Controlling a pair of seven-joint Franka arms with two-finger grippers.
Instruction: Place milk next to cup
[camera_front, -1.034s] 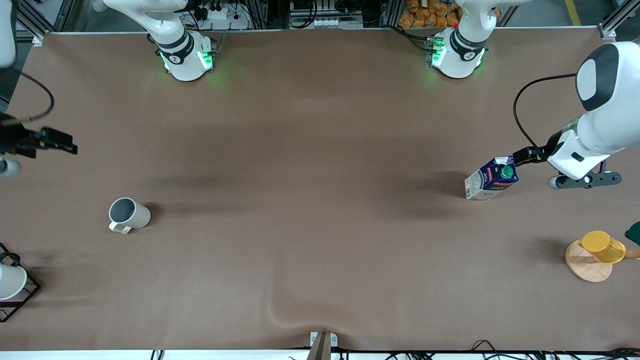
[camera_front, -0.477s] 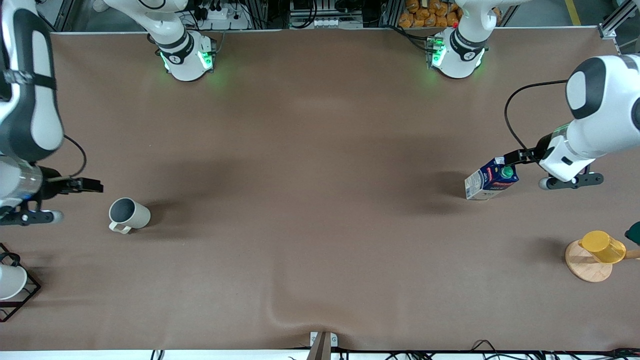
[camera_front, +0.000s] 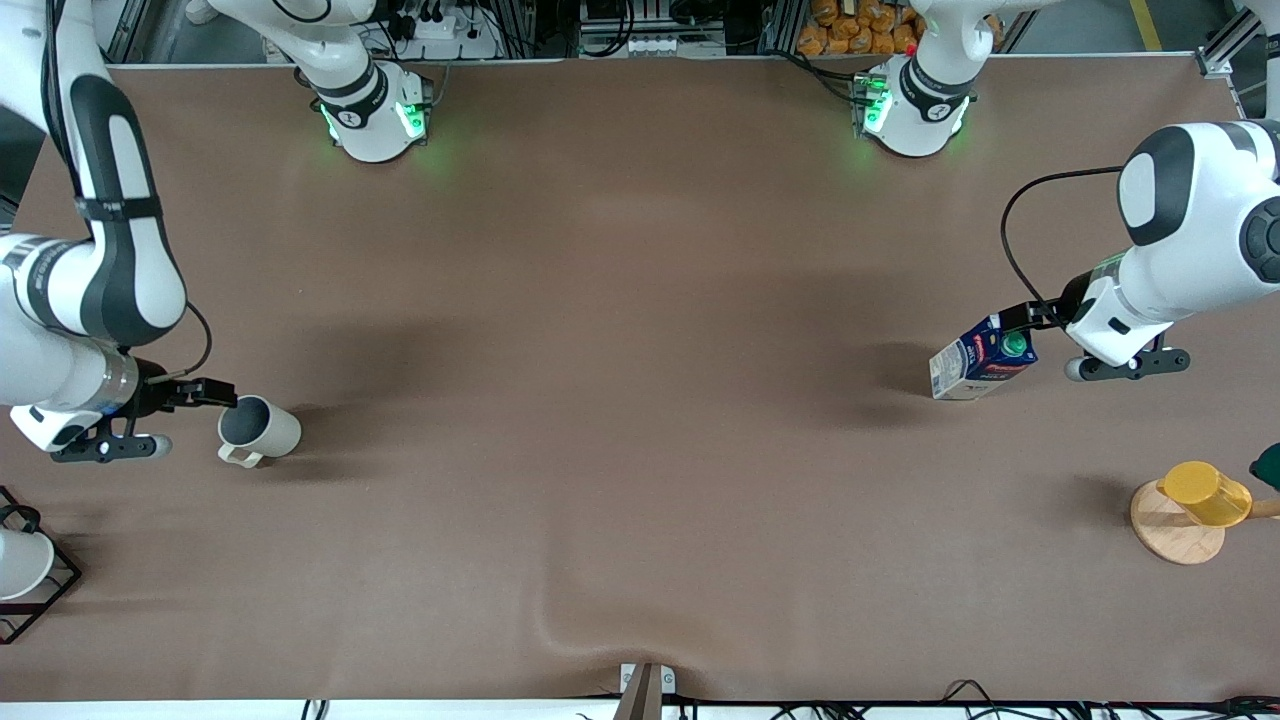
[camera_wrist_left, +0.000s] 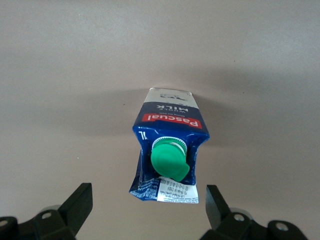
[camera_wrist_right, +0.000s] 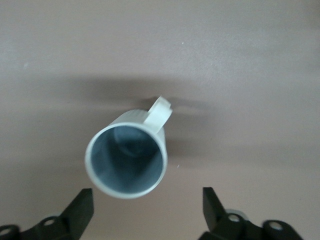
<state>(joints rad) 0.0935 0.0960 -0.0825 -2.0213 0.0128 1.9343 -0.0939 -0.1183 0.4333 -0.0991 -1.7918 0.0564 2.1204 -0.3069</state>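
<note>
The milk (camera_front: 982, 358) is a dark blue carton with a green cap and stands toward the left arm's end of the table. It also shows in the left wrist view (camera_wrist_left: 170, 145). My left gripper (camera_front: 1022, 317) is open and empty, just at the carton's top edge, not touching it; in its own view (camera_wrist_left: 148, 207) the carton top lies between and ahead of the fingers. The cup (camera_front: 258, 430) is a beige mug with a grey-blue inside, toward the right arm's end. My right gripper (camera_front: 222, 392) is open and empty beside the mug's rim (camera_wrist_right: 126, 159), with its midpoint (camera_wrist_right: 148, 209) short of the rim.
A yellow cup (camera_front: 1205, 492) sits on a wooden disc (camera_front: 1172, 535) near the left arm's end, with a dark green object (camera_front: 1268, 466) at the view's edge. A white cup (camera_front: 18, 562) sits in a black wire rack (camera_front: 55, 590) near the right arm's end.
My right gripper has swung in from the table's end to just beside the mug. My left gripper has moved closer to the carton's top. Milk and mug have not moved.
</note>
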